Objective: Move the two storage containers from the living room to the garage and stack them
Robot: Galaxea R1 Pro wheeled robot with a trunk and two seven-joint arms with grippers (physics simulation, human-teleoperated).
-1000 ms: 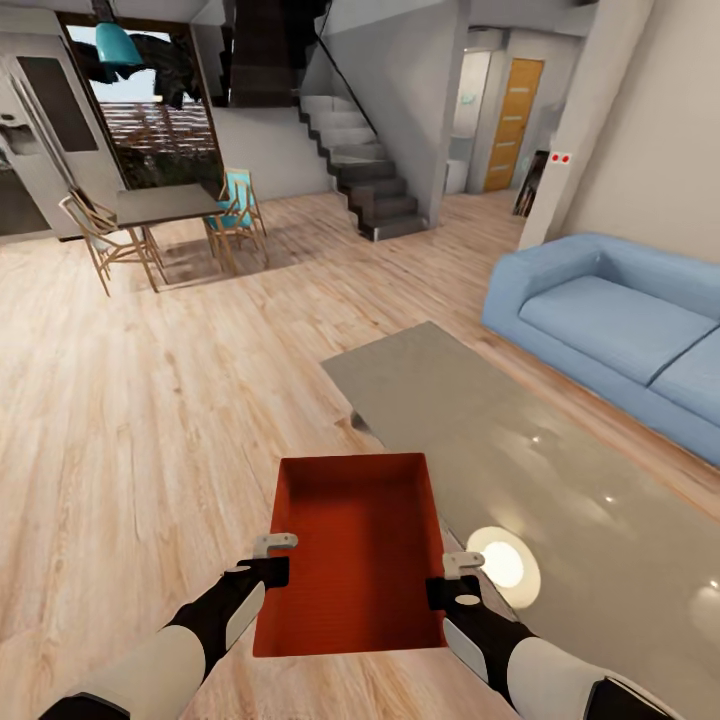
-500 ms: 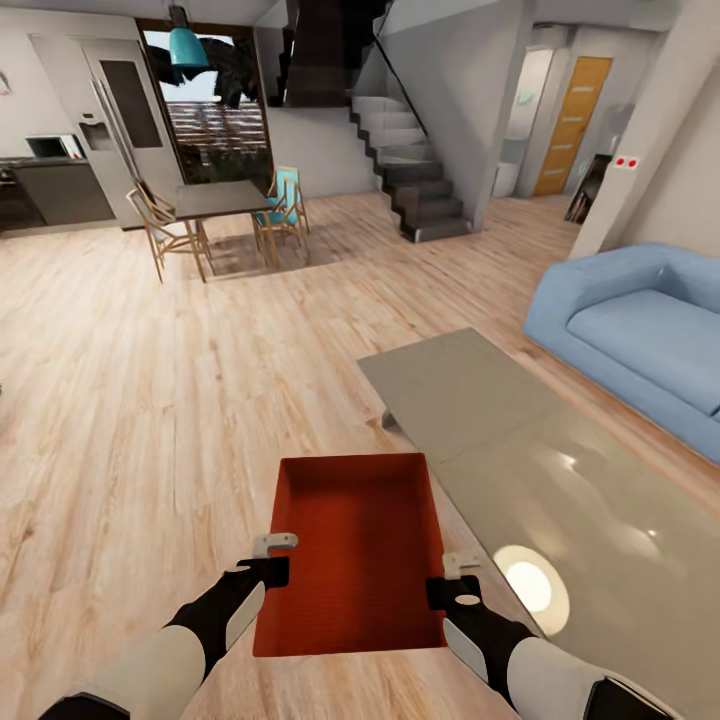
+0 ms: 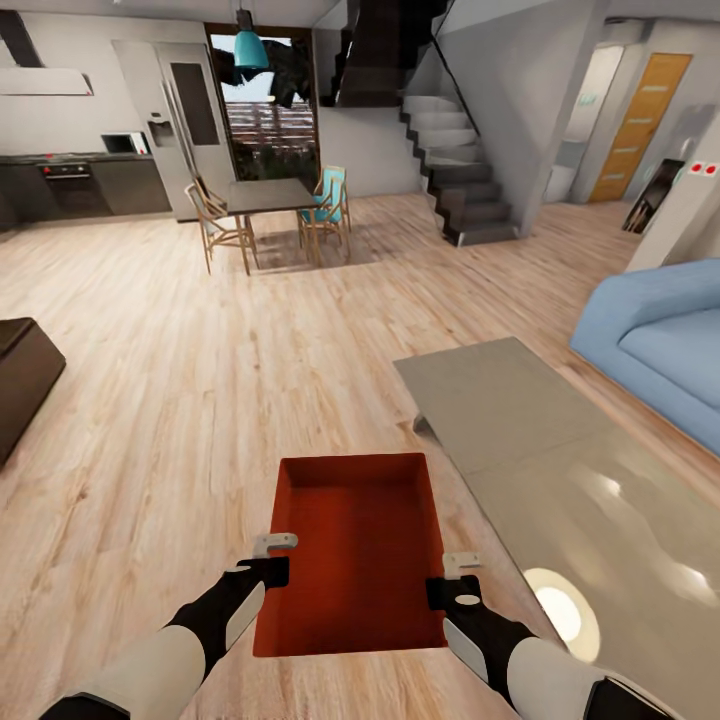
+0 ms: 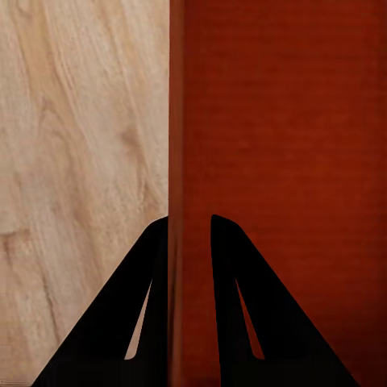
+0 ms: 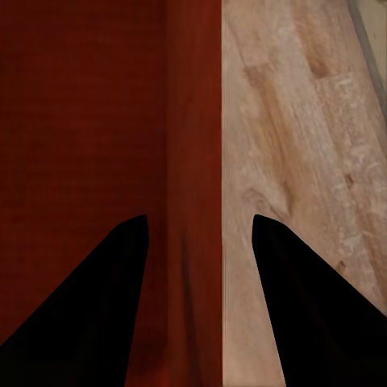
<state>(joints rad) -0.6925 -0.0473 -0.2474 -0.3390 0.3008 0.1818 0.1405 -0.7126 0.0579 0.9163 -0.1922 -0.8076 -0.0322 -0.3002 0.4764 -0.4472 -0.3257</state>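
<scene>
One orange-red storage container [image 3: 355, 545] hangs level above the light wood plank floor [image 3: 180, 420] of the living room, open top up and nothing inside. My left gripper [image 3: 275, 558] is around its left wall, and my right gripper [image 3: 452, 575] is open around its right wall. In the left wrist view the gripper [image 4: 189, 222] straddles the thin ribbed wall [image 4: 282, 121] loosely. The right wrist view has the gripper [image 5: 200, 218] straddling the other wall [image 5: 193, 121]. The second container is out of view.
A low glass-topped table [image 3: 560, 450] lies close on the right, with the blue sofa [image 3: 665, 350] beyond it. A dark brown chest [image 3: 20, 375] sits at the left edge. Farther off are a dining table with chairs [image 3: 270, 195] and stairs [image 3: 470, 190].
The camera has turned left, so the room slid right: the sofa moved toward the edge, and the chest and kitchen came into view. The container and both grippers keep their place in the picture.
</scene>
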